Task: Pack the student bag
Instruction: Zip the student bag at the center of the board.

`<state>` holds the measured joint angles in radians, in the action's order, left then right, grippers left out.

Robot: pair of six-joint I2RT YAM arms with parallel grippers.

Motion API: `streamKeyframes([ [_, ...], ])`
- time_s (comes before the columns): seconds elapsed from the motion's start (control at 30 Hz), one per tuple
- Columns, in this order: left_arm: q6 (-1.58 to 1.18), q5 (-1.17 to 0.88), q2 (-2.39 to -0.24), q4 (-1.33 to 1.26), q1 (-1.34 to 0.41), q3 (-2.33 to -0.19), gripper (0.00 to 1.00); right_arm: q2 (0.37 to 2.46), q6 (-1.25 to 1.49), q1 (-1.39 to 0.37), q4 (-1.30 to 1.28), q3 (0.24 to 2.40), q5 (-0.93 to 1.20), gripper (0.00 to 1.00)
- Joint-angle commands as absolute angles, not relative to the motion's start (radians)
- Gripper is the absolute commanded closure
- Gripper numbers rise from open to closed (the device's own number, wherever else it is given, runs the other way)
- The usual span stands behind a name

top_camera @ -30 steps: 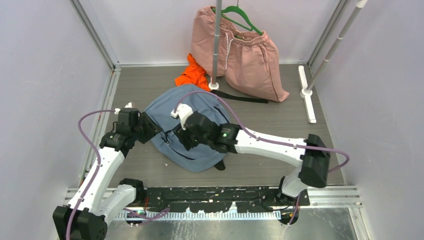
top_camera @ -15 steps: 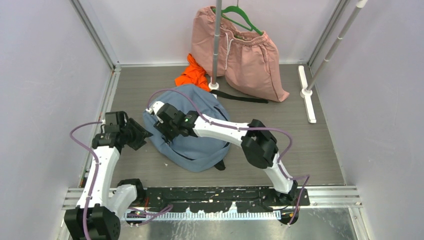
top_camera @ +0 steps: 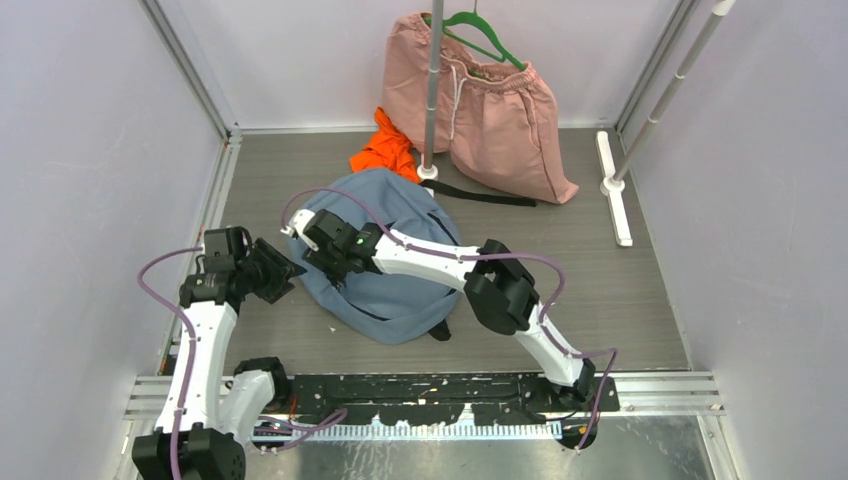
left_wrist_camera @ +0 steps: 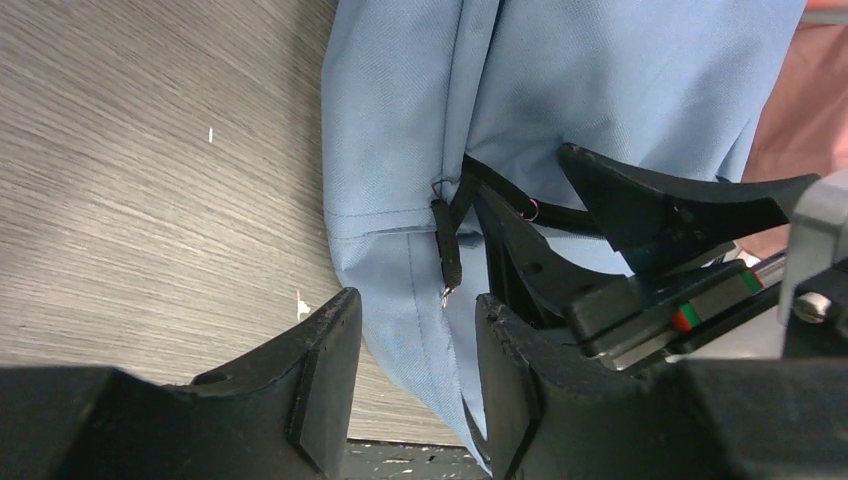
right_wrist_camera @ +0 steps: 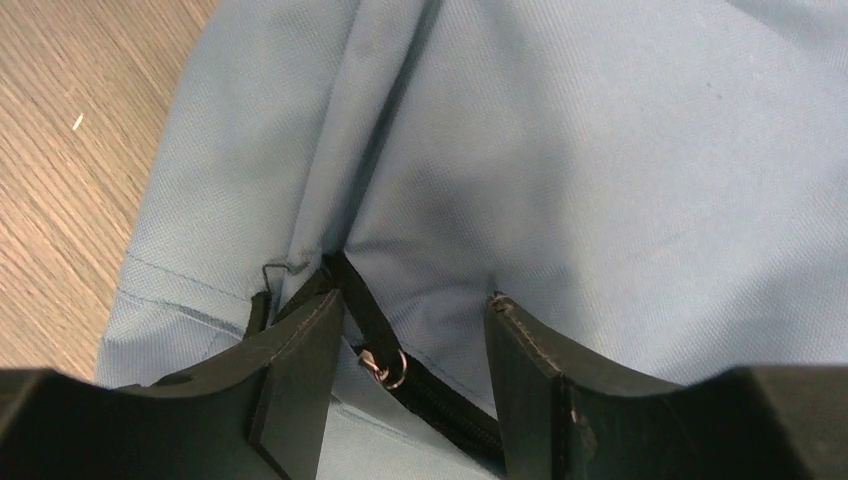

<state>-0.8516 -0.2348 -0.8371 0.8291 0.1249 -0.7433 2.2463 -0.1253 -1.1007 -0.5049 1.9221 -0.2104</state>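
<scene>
We see the student bag (top_camera: 400,295) lying flat on the grey wooden table (top_camera: 600,270), a little left of its middle. It is a soft, rounded backpack of grey-blue fabric, slack and creased — a deep fold runs down to its black zipper (right_wrist_camera: 445,405). A black zipper pull (left_wrist_camera: 446,250) hangs at the left edge. One black strap (top_camera: 485,196) stretches out flat from the far side, toward the right.

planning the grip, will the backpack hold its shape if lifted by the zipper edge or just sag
Likely floppy: the backpack lies slumped and creased, so it would probably sag from one pinch. Deep folds suggest little inside, so perhaps light. The cloth folds beside the zipper, so it should pinch easily.
</scene>
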Motion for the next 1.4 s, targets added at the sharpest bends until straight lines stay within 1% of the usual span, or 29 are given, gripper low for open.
streamKeyframes([
  [0.0, -0.837, -0.248, -0.808, 0.840, 0.132, -0.763, 0.53, 2.292, -0.194, -1.116, -0.484, 1.989, -0.233, 0.42],
  [0.07, -0.831, -0.236, -0.799, 0.849, 0.133, -0.767, 0.53, 2.306, -0.187, -1.116, -0.484, 2.000, -0.223, 0.46],
  [0.1, -0.822, -0.235, -0.796, 0.852, 0.133, -0.769, 0.53, 2.311, -0.183, -1.116, -0.487, 2.007, -0.223, 0.51],
  [0.13, -0.810, -0.234, -0.794, 0.856, 0.133, -0.771, 0.53, 2.320, -0.176, -1.116, -0.500, 2.026, -0.228, 0.58],
  [0.23, -0.768, -0.219, -0.799, 0.878, 0.134, -0.777, 0.53, 2.332, -0.153, -1.116, -0.551, 2.092, -0.231, 0.87],
  [0.27, -0.761, -0.220, -0.802, 0.883, 0.136, -0.778, 0.53, 2.327, -0.147, -1.116, -0.549, 2.096, -0.232, 0.95],
  [0.3, -0.758, -0.223, -0.805, 0.886, 0.136, -0.776, 0.53, 2.319, -0.141, -1.116, -0.545, 2.095, -0.237, 0.99],
  [0.47, -0.769, -0.249, -0.808, 0.857, 0.135, -0.756, 0.54, 2.251, -0.107, -1.112, -0.487, 2.031, -0.270, 0.99],
  [0.77, -0.730, -0.274, -0.836, 0.840, 0.135, -0.737, 0.52, 2.102, 0.079, -1.042, -0.337, 1.831, -0.214, 0.99],
  [0.87, -0.735, -0.325, -0.851, 0.796, 0.135, -0.716, 0.47, 2.059, 0.157, -1.020, -0.274, 1.761, -0.171, 0.99],
  [0.97, -0.770, -0.369, -0.867, 0.724, 0.135, -0.684, 0.36, 2.008, 0.267, -0.991, -0.175, 1.683, -0.110, 0.99],
  [1.03, -0.789, -0.390, -0.884, 0.681, 0.135, -0.675, 0.33, 1.974, 0.322, -0.971, -0.100, 1.623, -0.038, 0.99],
  [1.13, -0.820, -0.397, -0.912, 0.635, 0.136, -0.680, 0.32, 1.946, 0.355, -0.960, -0.038, 1.579, 0.053, 0.99],
  [1.37, -0.947, -0.378, -0.967, 0.494, 0.136, -0.676, 0.35, 1.965, 0.356, -0.959, -0.044, 1.590, 0.106, 0.98],
])
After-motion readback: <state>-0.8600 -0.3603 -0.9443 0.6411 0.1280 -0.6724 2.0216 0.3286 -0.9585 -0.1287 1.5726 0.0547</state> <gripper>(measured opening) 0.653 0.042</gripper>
